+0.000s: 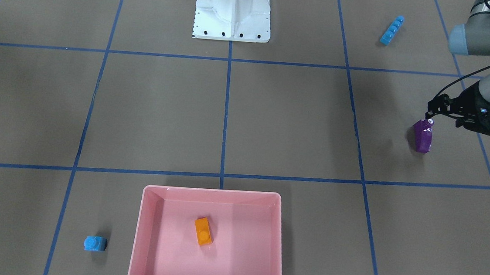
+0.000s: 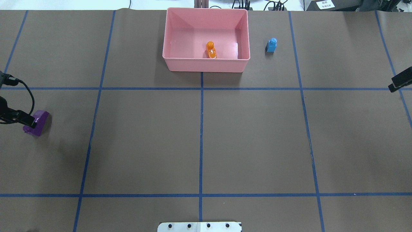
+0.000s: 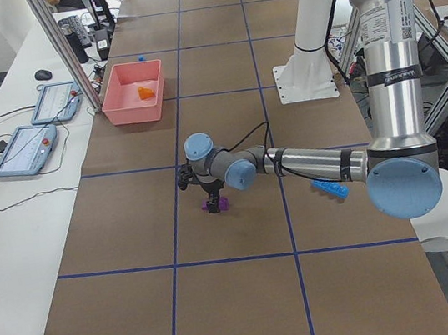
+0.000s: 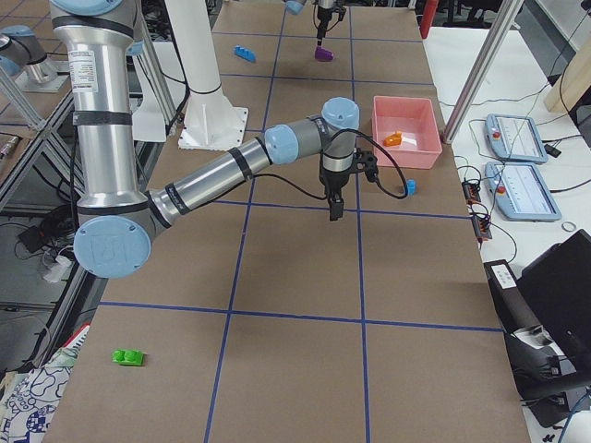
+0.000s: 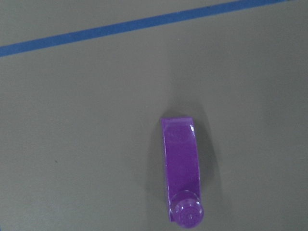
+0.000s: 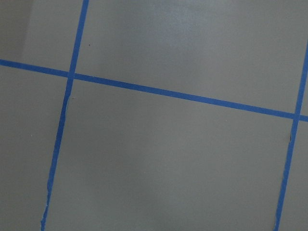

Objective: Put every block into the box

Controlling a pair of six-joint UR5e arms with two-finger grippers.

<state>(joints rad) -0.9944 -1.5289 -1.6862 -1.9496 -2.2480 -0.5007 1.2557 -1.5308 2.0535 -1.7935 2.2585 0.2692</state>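
The pink box (image 1: 212, 191) (image 2: 202, 65) holds the orange block (image 1: 204, 231) (image 2: 210, 50). The purple sloped block (image 1: 422, 136) (image 2: 37, 123) lies on the table, also in the left wrist view (image 5: 182, 168). My left gripper (image 1: 429, 116) (image 2: 29, 121) hangs just over its end; I cannot tell whether it is open. The small light-blue block (image 1: 95, 243) (image 2: 271, 45) stands beside the box. The long light-blue block (image 1: 392, 30) lies near the left arm. The green block (image 4: 127, 356) lies far off on the robot's right. My right gripper (image 2: 392, 87) is open and empty.
The white robot base (image 1: 233, 10) stands at the table's middle on the robot's side. Blue tape lines divide the brown table. Tablets and cables lie on a side bench (image 3: 27, 146) beyond the box.
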